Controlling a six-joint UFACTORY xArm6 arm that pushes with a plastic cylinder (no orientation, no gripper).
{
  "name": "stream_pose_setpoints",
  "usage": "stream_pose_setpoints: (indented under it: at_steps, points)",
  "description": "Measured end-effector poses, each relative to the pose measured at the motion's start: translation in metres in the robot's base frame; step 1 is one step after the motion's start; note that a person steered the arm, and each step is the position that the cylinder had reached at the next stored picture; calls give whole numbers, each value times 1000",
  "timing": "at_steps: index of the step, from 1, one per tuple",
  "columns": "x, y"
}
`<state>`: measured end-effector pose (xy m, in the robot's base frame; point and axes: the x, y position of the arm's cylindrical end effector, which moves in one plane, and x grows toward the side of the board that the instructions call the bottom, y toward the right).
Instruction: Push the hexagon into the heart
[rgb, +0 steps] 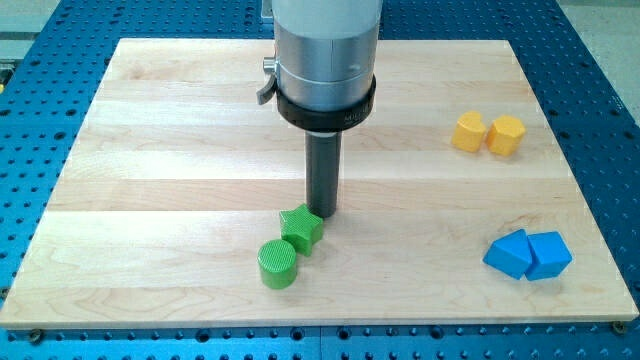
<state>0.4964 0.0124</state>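
Wood board: my tip at green star; yellow hexagon, by yellow heart, far view-R

The counter is light wood with soft stripes running across it. Around it is a bright blue base full of little dark holes. Two green blocks sit in the lower middle: a green star and a green round block, both with thin lines on top. At the upper right are two yellow blocks. At the lower right are two blue blocks. The rod is dark grey, and my tip is dark too. The arm is shiny silver with a black ring.
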Motion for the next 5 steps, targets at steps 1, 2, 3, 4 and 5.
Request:
stream_pose_setpoints:
  at_steps: [1,2,3,4,5]
  points:
    - [-7,100]
    - [-38,224]
    - [-73,261]
    - [-102,261]
    - [-103,178]
